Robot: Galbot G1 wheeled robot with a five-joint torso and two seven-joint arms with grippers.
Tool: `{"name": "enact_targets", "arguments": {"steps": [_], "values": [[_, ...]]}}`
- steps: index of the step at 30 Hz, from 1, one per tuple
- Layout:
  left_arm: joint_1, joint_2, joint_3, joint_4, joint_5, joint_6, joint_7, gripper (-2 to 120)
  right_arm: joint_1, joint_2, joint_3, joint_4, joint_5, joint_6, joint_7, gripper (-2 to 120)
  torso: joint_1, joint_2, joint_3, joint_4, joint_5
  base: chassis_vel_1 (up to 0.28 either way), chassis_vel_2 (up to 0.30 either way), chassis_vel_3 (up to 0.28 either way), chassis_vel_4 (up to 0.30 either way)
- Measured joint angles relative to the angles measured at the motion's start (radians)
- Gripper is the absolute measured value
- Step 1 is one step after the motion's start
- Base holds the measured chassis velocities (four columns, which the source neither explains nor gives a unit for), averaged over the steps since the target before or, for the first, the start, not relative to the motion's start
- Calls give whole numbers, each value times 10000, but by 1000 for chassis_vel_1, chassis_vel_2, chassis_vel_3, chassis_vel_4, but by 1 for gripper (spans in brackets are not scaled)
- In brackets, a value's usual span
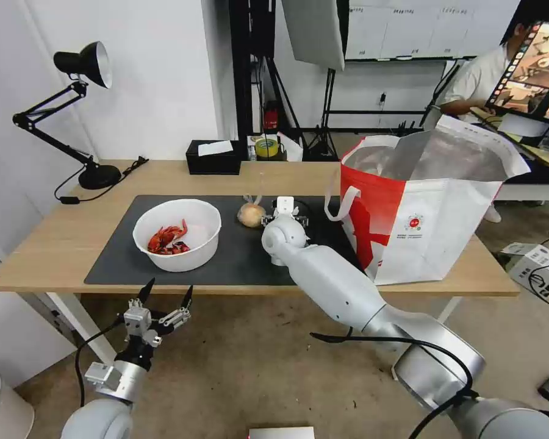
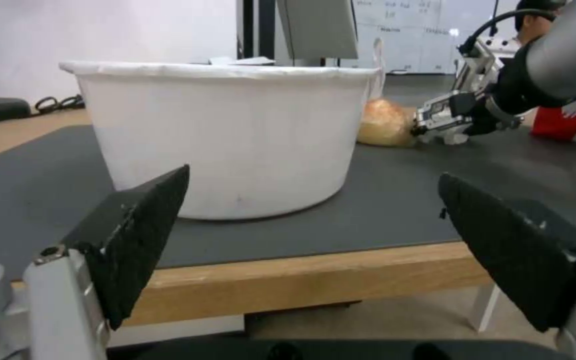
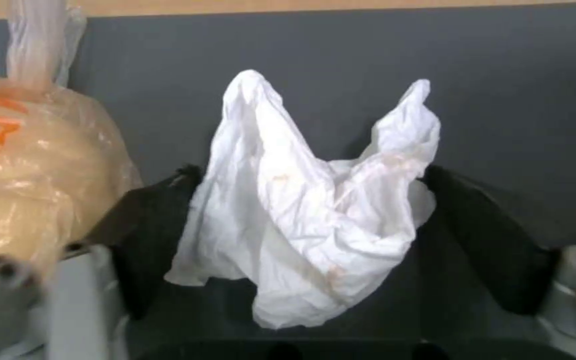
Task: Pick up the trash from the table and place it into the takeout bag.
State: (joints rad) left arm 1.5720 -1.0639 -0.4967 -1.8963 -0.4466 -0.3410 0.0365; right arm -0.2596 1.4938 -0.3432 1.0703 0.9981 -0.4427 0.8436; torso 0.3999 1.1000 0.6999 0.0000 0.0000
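Straddling crumpled white tissue (image 3: 308, 210): right tool (image 3: 311, 225) open | bagged bun (image 3: 28, 175) touching finger | left tool (image 1: 166, 294) open, empty

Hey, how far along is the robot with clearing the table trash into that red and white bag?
Nothing shows as bagged yet. In hand: the right gripper straddles the crumpled white tissue on the dark grey mat, beside the bagged bun, jaws open. Left: the white round bowl of red crayfish shells sits on the mat. The left gripper waits open below the table edge. The red and white takeout bag stands open.
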Motion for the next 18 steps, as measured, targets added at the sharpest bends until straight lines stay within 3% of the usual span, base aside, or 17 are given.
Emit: {"name": "enact_targets", "arguments": {"steps": [18], "values": [[78,16,22,-117,14,0,-5,100,-135,-144,93,142,-28,48,-17,17,1,0,-1,-4,-1,0,0,0,0]]}}
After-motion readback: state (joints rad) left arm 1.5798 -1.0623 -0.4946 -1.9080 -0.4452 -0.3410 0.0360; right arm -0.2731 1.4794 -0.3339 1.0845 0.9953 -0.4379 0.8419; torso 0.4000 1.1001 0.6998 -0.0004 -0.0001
